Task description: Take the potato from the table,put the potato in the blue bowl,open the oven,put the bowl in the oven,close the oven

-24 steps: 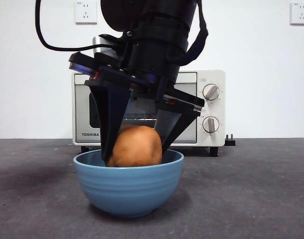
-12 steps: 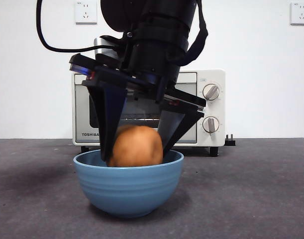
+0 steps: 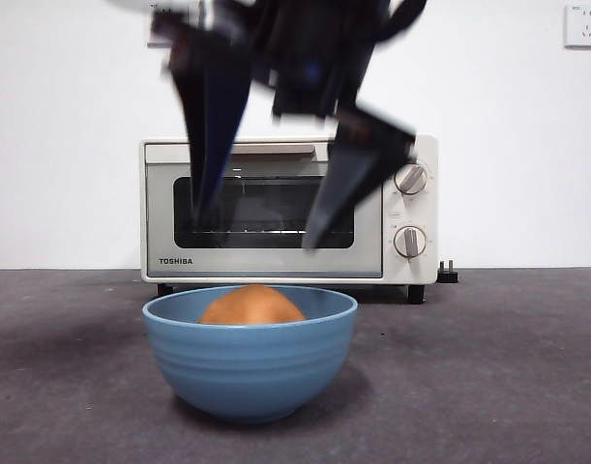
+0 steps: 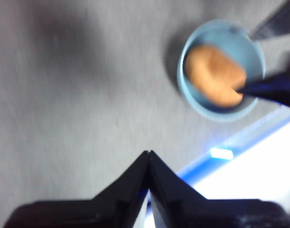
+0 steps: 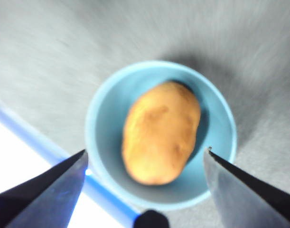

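The blue bowl (image 3: 250, 354) is sitting nearest the front camera on the dark grey table (image 3: 488, 377), and the potato (image 3: 251, 305) is lying inside it, only its rounded top showing above the rim from the front. In the right wrist view the potato (image 5: 161, 132) is resting loose in the bowl's (image 5: 107, 123) hollow, touching neither jaw. The right gripper (image 3: 261, 227) is hanging directly above the bowl, clear of the rim, its two black jaws spread wide (wider than the potato is long) and gripping nothing; its outline is blurred in the front view. The left gripper (image 4: 148, 154) is hovering off to one side over bare table (image 4: 78, 95), its jaws pressed together at the tips with nothing between them; from there the bowl (image 4: 197, 97) with the potato (image 4: 213, 76) is showing at a distance. Behind the bowl, the cream-white oven (image 3: 289, 209) is standing against the wall with its dark glass door shut.
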You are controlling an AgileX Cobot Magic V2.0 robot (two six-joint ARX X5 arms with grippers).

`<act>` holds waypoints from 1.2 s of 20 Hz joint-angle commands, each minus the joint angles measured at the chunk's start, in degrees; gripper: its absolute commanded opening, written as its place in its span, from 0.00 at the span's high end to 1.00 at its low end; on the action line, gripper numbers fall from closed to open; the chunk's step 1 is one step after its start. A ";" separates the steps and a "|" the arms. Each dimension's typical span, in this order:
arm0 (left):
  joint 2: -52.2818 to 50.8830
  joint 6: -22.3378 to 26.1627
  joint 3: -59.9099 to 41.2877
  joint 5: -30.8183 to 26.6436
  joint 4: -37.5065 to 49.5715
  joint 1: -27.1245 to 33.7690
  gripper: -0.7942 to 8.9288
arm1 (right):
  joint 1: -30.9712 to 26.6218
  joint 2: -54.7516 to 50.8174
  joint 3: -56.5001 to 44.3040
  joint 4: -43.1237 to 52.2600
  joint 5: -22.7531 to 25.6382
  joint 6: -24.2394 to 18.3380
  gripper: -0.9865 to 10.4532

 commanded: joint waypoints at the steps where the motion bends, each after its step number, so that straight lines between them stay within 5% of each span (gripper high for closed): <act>1: 0.52 1.95 0.00 0.02 4.74 -0.22 0.92 | 0.24 -6.21 0.00 0.26 0.90 0.46 0.56; 4: 1.99 3.50 0.00 0.02 11.93 -0.11 0.92 | 0.22 -14.12 0.00 0.37 4.90 -0.52 0.67; 7: 5.90 6.62 0.00 0.48 19.96 -0.09 0.92 | 0.17 -21.03 0.00 -2.75 15.78 -1.57 0.91; 11: 13.51 9.38 0.00 10.78 30.62 1.51 0.93 | -1.90 -26.60 0.00 -12.90 28.35 -1.60 0.92; 14: 18.45 7.04 0.00 19.69 39.41 3.76 0.93 | -5.57 -29.66 0.00 -17.09 28.55 -3.04 0.92; 19: 23.74 -4.46 0.04 31.67 55.41 9.86 0.93 | -12.33 -35.12 -0.09 -17.59 27.78 -7.48 0.92; 21: 25.73 -11.34 0.50 33.97 61.86 12.15 0.93 | -15.34 -37.27 -0.09 -17.59 23.69 -9.42 0.92; 24: 30.05 -13.11 6.10 36.92 61.53 13.66 0.93 | -19.32 -39.95 -0.09 -17.70 18.97 -12.00 0.92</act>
